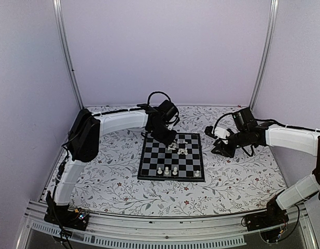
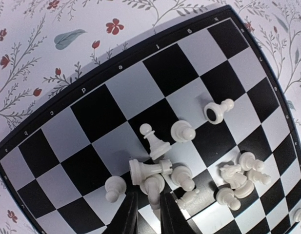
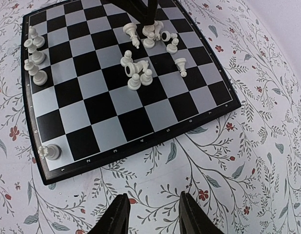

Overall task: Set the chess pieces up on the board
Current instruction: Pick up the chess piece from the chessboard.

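The board (image 1: 152, 165) of black and pale checks lies on the floral table. White chess pieces lie jumbled near its far middle (image 1: 178, 148); three stand in a near row (image 1: 167, 170) and one stands at the near right corner (image 1: 197, 174). My left gripper (image 2: 149, 194) is down in the jumble, closing on a white chess piece (image 2: 152, 185) beside a toppled rook (image 2: 148, 170). More pieces (image 2: 240, 178) lie to its right. My right gripper (image 3: 151, 214) hovers open over bare table beside the board (image 3: 140, 141), holding nothing.
In the right wrist view several pieces (image 3: 34, 58) stand along one board edge and a rook (image 3: 49, 152) stands at a corner. Purple walls and metal posts (image 1: 69, 57) enclose the floral table (image 1: 113, 189).
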Controlling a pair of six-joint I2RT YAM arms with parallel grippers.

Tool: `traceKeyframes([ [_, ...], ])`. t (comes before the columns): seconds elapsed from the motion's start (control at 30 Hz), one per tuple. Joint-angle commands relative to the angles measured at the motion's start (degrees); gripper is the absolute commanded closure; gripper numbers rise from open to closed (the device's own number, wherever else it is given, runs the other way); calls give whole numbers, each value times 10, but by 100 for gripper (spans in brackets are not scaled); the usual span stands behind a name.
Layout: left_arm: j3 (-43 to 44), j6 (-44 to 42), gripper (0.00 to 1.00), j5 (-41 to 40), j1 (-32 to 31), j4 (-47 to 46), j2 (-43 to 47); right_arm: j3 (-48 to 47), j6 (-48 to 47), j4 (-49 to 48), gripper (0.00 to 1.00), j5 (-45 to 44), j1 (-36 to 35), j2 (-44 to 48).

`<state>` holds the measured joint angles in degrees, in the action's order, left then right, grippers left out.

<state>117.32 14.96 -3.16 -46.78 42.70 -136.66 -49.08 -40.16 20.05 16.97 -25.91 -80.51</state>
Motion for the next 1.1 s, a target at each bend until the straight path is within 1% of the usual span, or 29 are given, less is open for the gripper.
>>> traceKeyframes([
  [0.0,13,9,81,12,9,5,-16,8,-7,-5,63,-5,-1,6],
  [0.13,13,9,82,14,10,6,-17,8,-8,-4,63,-6,-1,4],
  [0.4,16,7,95,17,10,5,-12,8,-9,-3,63,-7,-2,1],
  [0.57,3,-2,100,7,10,7,22,7,-9,-3,63,-8,-2,-2],
  [0.73,-23,-9,100,6,9,20,67,7,-10,-2,63,-8,-2,-3],
  [0.9,-69,-22,100,7,5,20,118,6,-11,-1,63,-9,-4,-6],
  [1.07,-128,-50,100,33,-3,18,170,6,-10,-1,63,-9,-8,-9],
])
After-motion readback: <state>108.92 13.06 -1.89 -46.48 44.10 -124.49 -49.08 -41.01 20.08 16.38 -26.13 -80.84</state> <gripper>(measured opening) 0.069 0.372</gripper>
